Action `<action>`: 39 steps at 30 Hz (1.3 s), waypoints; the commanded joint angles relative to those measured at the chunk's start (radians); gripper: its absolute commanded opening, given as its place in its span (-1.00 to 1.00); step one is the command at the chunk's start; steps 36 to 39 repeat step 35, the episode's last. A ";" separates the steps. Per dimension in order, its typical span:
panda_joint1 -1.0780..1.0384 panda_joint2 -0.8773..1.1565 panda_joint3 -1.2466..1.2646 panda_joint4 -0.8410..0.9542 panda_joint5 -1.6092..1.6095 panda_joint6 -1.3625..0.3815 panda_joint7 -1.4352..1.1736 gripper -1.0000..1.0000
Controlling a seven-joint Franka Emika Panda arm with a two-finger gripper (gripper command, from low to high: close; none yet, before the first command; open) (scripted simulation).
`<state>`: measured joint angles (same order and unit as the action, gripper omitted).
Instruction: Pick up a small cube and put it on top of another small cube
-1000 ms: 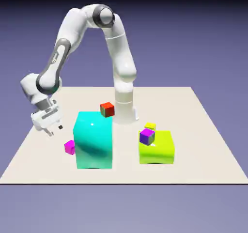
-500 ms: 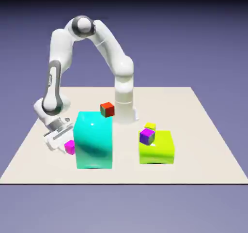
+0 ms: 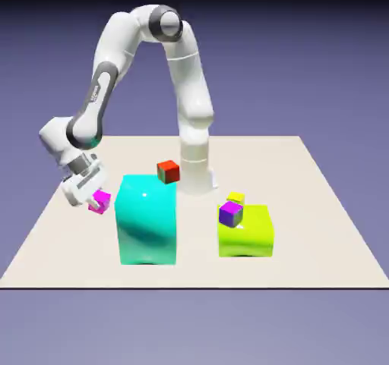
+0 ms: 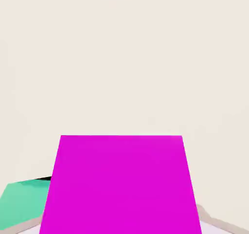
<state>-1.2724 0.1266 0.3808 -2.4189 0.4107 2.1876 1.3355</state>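
Gripping magenta cube [image 3: 99,202] between fingertips of tool [image 3: 96,199].

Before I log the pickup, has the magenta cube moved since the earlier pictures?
Yes: in the exterior view the magenta cube went up and leftward, away from the cyan block.
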 commanded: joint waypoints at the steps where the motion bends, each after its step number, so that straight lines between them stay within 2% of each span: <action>1: 0.037 -0.030 -0.024 -0.004 -0.016 -0.008 0.000 -1.00; 7: 0.253 -0.215 -0.171 -0.035 -0.072 -0.060 0.011 -1.00; 23: 0.786 -0.775 -0.617 -0.290 0.259 -0.348 0.578 -1.00; 25: 0.787 -0.777 -0.618 -0.292 0.263 -0.350 0.582 -1.00; 29: 0.853 -0.711 -0.561 -0.392 0.383 -0.179 0.509 -1.00; 30: 0.853 -0.711 -0.561 -0.393 0.383 -0.179 0.509 1.00; 35: 0.787 -0.777 -0.618 -0.292 0.263 -0.350 0.582 1.00; 39: 0.787 -0.777 -0.618 -0.292 0.263 -0.350 0.582 1.00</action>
